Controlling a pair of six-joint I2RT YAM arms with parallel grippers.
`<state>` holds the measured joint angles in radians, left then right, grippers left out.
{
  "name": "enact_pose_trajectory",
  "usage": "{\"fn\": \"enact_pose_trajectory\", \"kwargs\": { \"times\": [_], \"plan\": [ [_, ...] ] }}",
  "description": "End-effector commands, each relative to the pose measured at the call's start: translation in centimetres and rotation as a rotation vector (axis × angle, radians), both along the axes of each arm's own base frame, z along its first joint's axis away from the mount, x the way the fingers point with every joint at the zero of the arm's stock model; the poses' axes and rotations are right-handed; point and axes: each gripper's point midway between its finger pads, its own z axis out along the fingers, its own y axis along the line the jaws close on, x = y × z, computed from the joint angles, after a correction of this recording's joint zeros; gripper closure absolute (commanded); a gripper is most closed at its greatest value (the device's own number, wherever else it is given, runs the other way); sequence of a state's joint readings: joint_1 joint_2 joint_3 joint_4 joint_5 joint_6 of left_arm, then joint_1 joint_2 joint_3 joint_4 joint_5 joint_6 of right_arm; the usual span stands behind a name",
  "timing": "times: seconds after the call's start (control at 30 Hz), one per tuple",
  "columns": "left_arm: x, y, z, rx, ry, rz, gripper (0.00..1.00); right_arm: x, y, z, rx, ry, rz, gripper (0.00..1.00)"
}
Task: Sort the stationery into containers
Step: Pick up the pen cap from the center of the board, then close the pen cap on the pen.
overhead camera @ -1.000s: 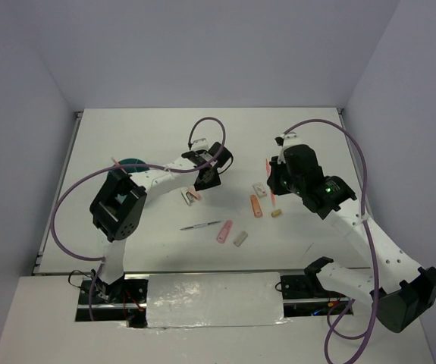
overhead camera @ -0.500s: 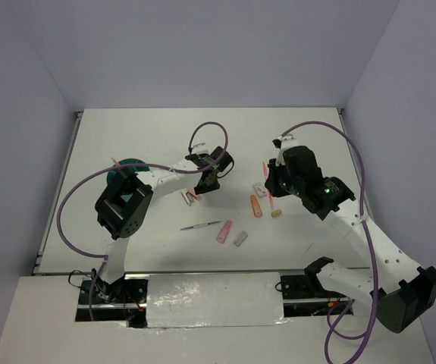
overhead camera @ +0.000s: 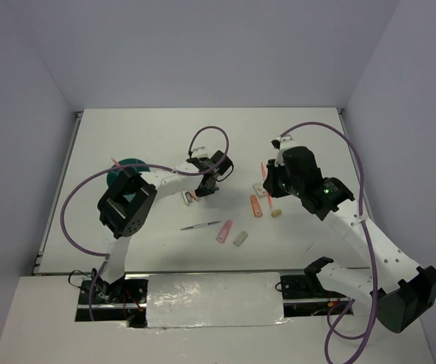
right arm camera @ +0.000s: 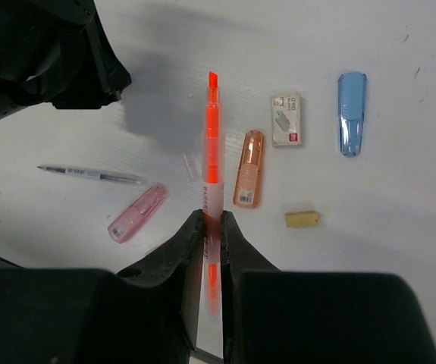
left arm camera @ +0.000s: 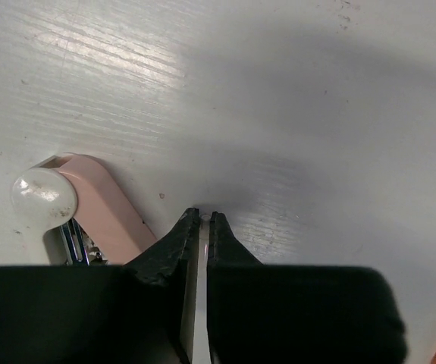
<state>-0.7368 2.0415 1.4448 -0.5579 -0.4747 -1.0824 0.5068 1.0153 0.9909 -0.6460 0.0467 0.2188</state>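
Nearest my bases, a grey eraser [overhead camera: 239, 238], a pink piece [overhead camera: 224, 230] and a thin grey pen [overhead camera: 201, 225] are lying loose on the bench [overhead camera: 316, 136]. Just beyond them I am holding the orange pen [right arm camera: 212, 144] in my right gripper [right arm camera: 211, 220]. Its jaws are clamping the pen's pale rear half, so the long axis is running straight out ahead of the fingers, orange tip leading. The pen is hanging above the bench, over an orange capped piece [right arm camera: 249, 168] and near a tan eraser [right arm camera: 302, 219].

Across from it my left gripper [left arm camera: 203, 220] is sitting low over the bench. Its jaws are together but for a thin slit, and I am seeing a thin, pale, clear piece between them. A pink clip-like piece [left arm camera: 104, 208] is lying just beside it.

Farthest off, the teal organiser [overhead camera: 129, 162] is standing well apart to the left of the pen, half hidden behind my left arm. I am judging that the pen's way is leading leftward, past the left gripper, and that the left arm is much nearer the container.
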Motion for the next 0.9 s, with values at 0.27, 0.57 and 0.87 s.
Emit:
{"fn": "enact_pose_trajectory", "kwargs": {
  "times": [0.27, 0.57, 0.87],
  "plan": [
    [-0.5, -2.8, 7.2, -0.235, -0.183, -0.173, 1.0, -2.7, 5.5, 1.9, 0.325, -0.1, 0.251, 1.0],
    [-7.5, -1.0, 27.5, -0.696, -0.892, -0.479, 1.0, -6.7, 12.1, 5.1, 0.786, -0.265, 0.334, 1.0],
    [-13.9, 1.4, 33.9, -0.864, -1.142, -0.66, 1.0, -9.9, 16.8, 8.1, 0.903, -0.23, 0.501, 1.0]
  ]
}}
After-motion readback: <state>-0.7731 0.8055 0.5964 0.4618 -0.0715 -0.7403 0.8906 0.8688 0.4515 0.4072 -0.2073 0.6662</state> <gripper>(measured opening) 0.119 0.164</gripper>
